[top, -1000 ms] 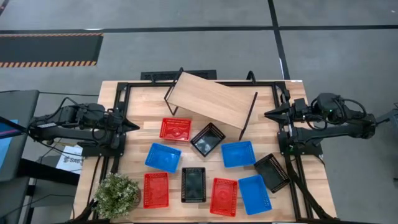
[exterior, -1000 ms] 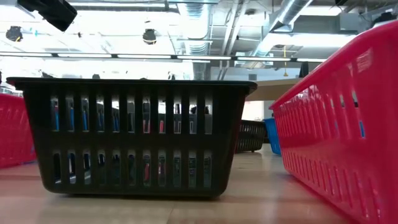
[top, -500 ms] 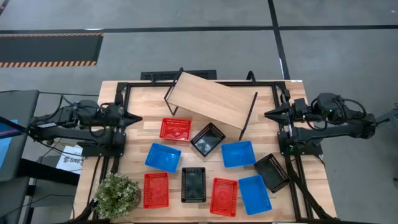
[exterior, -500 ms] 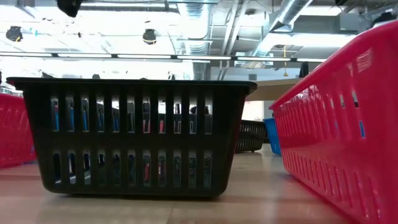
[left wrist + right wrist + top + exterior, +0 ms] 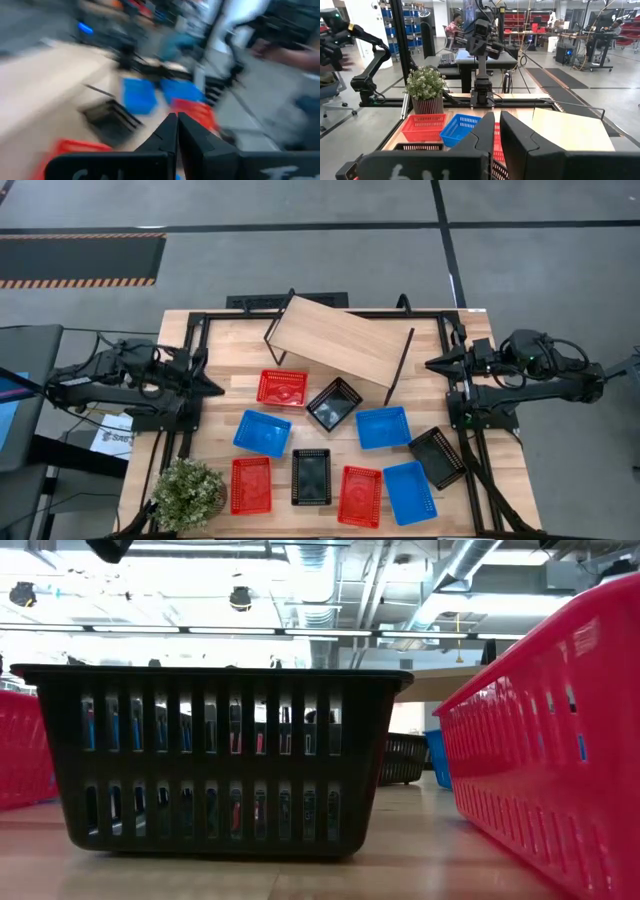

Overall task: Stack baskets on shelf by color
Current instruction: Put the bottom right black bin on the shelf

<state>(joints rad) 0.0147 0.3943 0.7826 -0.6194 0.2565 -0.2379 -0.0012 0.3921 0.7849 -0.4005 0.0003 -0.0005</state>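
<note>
Left hand [image 5: 212, 387], fingers pressed together and empty, points across the surface [image 5: 222, 408] at the nearest red basket [image 5: 282, 388], just beyond its tip; the shelf [image 5: 340, 340] stands angled behind. Right hand [image 5: 433, 364], slightly open, waits opposite.

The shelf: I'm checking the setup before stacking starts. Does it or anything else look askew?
Yes. In the high view the shelf sits rotated, not square to the table edges. Nothing is on it; the nine baskets lie scattered at mixed angles in front, such as the tilted black basket.
</note>
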